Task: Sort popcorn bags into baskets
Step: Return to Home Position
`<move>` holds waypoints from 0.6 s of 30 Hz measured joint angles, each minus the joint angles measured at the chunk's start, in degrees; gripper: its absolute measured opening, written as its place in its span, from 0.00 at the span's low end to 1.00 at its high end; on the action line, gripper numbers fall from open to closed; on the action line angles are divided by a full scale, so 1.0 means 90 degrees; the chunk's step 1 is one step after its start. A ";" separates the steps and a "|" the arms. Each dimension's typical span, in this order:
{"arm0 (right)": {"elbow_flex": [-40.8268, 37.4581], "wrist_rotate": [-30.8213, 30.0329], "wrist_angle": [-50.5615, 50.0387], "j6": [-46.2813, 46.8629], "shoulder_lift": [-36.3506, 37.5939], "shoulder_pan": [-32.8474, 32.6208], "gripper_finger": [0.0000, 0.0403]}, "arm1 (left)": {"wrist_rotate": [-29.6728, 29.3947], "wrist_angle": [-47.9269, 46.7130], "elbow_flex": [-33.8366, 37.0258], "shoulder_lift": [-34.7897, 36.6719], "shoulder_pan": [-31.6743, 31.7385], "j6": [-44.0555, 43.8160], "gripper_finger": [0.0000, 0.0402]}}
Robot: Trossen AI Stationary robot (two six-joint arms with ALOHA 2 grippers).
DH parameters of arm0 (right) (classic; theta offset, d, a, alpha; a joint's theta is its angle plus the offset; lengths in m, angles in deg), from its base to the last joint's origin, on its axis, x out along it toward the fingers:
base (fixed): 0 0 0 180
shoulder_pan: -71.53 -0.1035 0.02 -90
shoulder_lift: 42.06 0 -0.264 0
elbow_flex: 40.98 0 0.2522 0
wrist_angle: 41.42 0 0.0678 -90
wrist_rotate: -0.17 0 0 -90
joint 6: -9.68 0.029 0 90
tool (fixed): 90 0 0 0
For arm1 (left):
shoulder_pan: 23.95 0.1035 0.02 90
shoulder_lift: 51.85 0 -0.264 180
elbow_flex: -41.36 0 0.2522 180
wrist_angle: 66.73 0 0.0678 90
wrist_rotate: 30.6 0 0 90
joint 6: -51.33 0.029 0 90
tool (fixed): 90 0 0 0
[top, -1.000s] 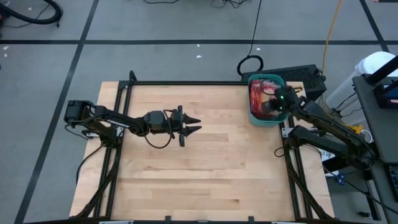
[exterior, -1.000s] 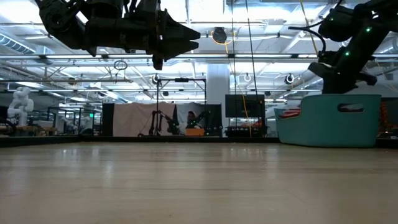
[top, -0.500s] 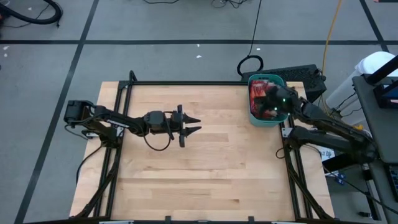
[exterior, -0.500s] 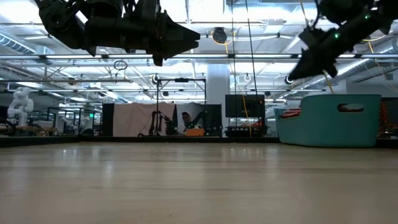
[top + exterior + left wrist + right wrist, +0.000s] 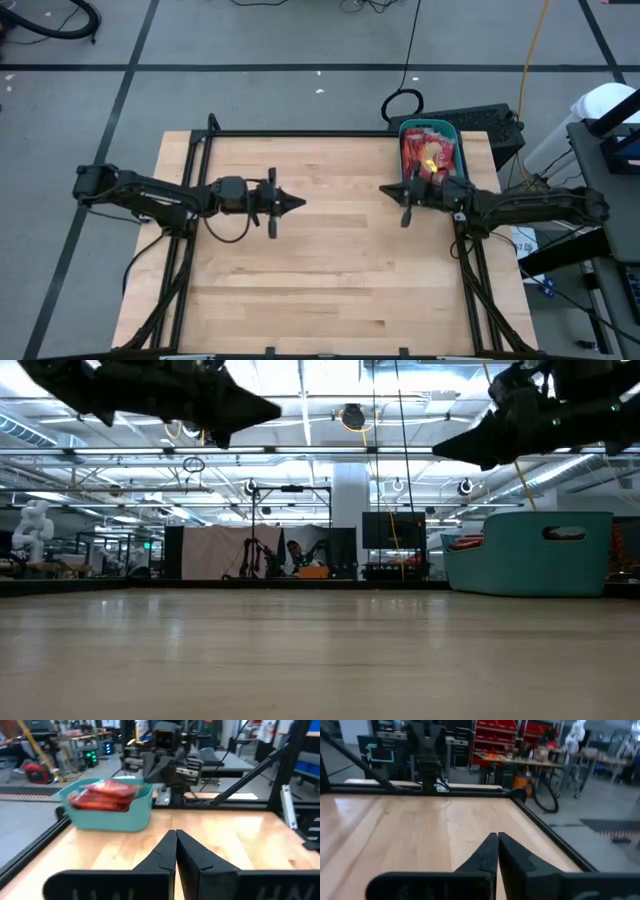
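1. Now, my left claw (image 5: pixel 298 203) hangs above the left-middle part of the table (image 5: pixel 330 280). Its two fingers are pressed together with nothing between them, and my left wrist camera shows the tips meeting in one line.
2. Likewise, my right claw (image 5: pixel 386 189) hangs above the wood just beside one end of the teal bin (image 5: pixel 402 150). It is also closed and carries nothing. It points toward the middle of the table, so my two claws face each other, well apart.
3. The popcorn bags (image 5: pixel 428 150) lie inside the bin, mostly red side up, piled one over another. In the left wrist view the pile rises a little above the rim. In the high view I find no bag lying on the wood outside the bin.
4. The bin stands in a corner of the table on my right arm's side. I judge this is why my right arm is the one next to it, while my left arm waits in the open part.
5. I judge that the sorting is done and the step in hand is the return to rest. Closed, empty fingers suit this, because nothing is left to carry.
6. One risk, in my judgement: my right wrist passes close by the end of the bin, so a careless fold of this arm could push the bin.
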 joint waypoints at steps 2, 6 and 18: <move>-0.0267 0.0001 0.0489 -0.0249 -0.0097 -0.0027 0.01 | -0.0232 -0.0041 0.0242 0.0213 -0.0057 -0.0102 0.01; -0.0552 -0.0005 0.0804 -0.0386 -0.0188 -0.0024 0.00 | -0.0782 -0.0073 0.0818 0.0660 -0.0225 -0.0093 0.01; -0.1186 0.0491 0.1019 -0.0427 -0.0190 -0.0024 0.00 | -0.1366 -0.0080 0.2009 0.1462 -0.0451 -0.0234 0.01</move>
